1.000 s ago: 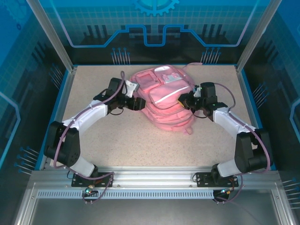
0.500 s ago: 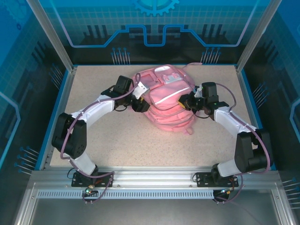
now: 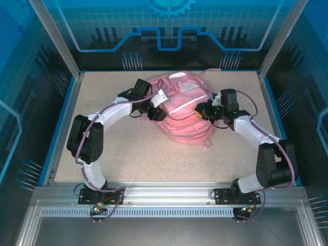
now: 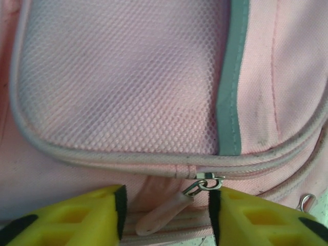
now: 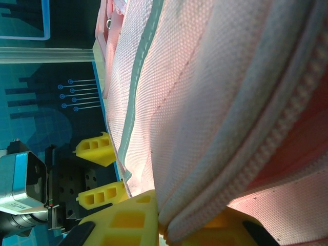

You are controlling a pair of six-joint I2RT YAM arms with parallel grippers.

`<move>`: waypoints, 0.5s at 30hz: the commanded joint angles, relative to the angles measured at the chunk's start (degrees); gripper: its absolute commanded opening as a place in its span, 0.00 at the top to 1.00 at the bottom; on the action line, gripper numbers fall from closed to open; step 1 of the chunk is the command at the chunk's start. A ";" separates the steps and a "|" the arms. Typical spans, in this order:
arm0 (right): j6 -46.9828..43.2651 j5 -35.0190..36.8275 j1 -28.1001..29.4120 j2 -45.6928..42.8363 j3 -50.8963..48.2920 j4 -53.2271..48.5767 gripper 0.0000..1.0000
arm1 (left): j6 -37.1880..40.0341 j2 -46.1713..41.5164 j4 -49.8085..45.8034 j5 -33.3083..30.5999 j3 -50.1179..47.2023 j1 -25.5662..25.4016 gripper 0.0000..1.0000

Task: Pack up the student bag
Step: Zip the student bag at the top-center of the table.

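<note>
The student bag, a big pink backpack with pale trim, lies mid-table at the back. My left gripper is against its left side. In the left wrist view this gripper is open, and a pink zip pull on a metal ring lies between its yellow fingers below a mesh pocket. My right gripper presses into the bag's right side. In the right wrist view it is shut on a piped zip seam of the student bag.
The speckled table is bare in front of the bag. Metal posts and blue enclosure walls ring the table. A pink strap trails from the bag's far right corner. The left gripper's yellow fingers show beyond the bag in the right wrist view.
My left arm has shifted slightly right, keeping its gripper at the bag's left side. The right arm and the bag have stayed put.
</note>
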 commanded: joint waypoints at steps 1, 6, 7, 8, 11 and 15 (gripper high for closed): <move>0.02 -2.90 -0.54 0.35 1.76 -1.05 0.87 | 2.70 1.32 -2.43 1.66 2.04 -0.61 0.66; 0.88 -3.09 0.03 1.74 1.61 0.53 0.87 | 1.45 -1.47 -1.56 3.65 -2.02 -0.61 0.89; 1.11 -3.18 0.26 2.03 1.63 0.98 0.87 | 0.90 -2.14 -0.90 3.90 -3.15 -0.60 0.91; 1.39 -3.21 0.39 2.42 1.57 1.40 0.87 | 0.08 -3.02 0.04 4.08 -4.47 -0.61 0.93; 2.14 -2.67 1.38 3.10 1.45 2.72 0.88 | -2.68 -5.68 2.86 5.49 -8.14 -0.69 0.98; 3.70 -1.82 3.63 4.05 1.09 5.58 0.88 | -8.22 -9.68 8.89 4.30 -13.45 -1.76 1.00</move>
